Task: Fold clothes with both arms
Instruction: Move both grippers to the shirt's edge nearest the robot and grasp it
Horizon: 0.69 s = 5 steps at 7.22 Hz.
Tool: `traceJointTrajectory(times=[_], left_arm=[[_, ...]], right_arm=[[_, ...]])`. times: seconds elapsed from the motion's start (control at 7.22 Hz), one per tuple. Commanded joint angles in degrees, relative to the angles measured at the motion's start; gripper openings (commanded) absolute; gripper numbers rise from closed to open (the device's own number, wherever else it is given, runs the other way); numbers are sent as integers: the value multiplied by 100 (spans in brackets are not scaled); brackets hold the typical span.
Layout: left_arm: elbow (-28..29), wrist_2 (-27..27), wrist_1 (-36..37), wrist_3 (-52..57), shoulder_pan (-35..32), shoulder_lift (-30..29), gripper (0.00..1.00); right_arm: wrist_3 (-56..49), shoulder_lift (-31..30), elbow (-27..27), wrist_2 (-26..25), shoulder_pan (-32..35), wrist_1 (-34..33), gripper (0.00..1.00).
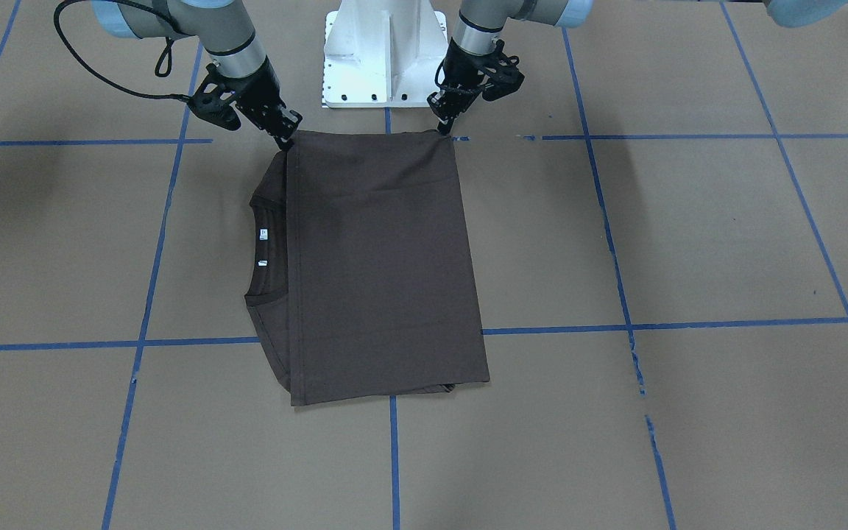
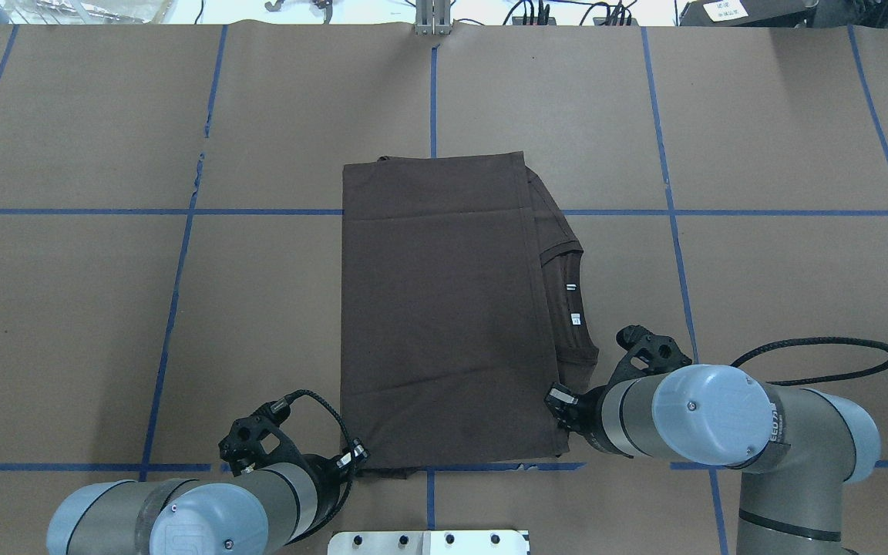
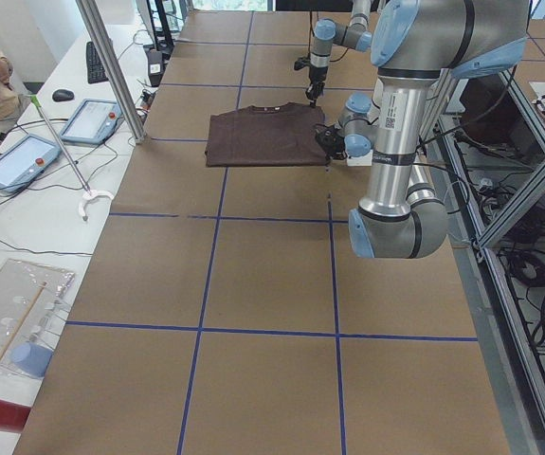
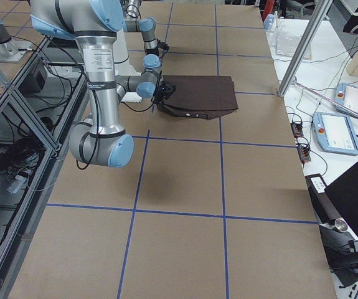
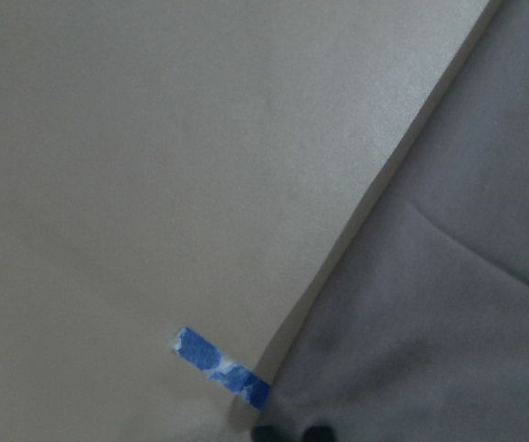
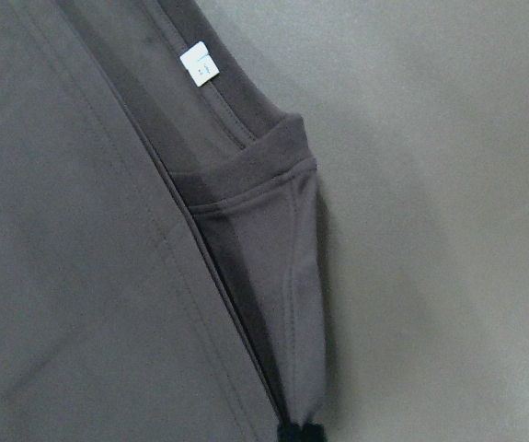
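- The table [image 1: 689, 235] is covered in brown paper and marked into large squares by blue tape [image 1: 689, 324]; the white pedestal base [image 1: 383, 51] stands at its robot-side edge
- A dark brown T-shirt [image 1: 380, 265] lies flat near the middle of the table, folded into a tall rectangle; its long sides run away from the robot
- On the robot's right side the ribbed collar [image 1: 249, 243] and a strip of the lower layer stick out from under the top fold; two small white neck tags [image 1: 263, 234] show inside the collar
- The right gripper [image 1: 288, 140] is down at the shirt's robot-side corner on the collar side; in the right wrist view the cloth narrows to a point that runs in between the dark fingertips [image 6: 287, 433], so the fingers are pressed together on that corner
- The left gripper [image 1: 442, 126] is at the other robot-side corner, right at the folded edge; in the left wrist view its fingertips [image 5: 317, 431] sit close together on the hem beside a scrap of blue tape, pinching the cloth as far as can be seen
- Both grippers touch the shirt only at these two corners; the rest of it lies forward of them on the paper
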Motion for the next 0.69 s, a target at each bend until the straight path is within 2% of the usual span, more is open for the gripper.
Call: traceJointTrajectory(times=[0.0, 0.14, 0.28, 0.55], left_arm=[[-115, -11, 9, 27, -68, 1, 0], [-473, -20, 96, 27, -94, 105, 0], [-955, -20, 610, 27, -86, 80, 0], [-2070, -203, 1395, -17, -77, 28, 0]], right_arm=[[0, 6, 0, 0, -29, 0, 0], [9, 6, 104, -9, -99, 0, 0], [9, -81, 366, 17, -135, 0, 0], [53, -529, 1278, 61, -144, -9, 0]])
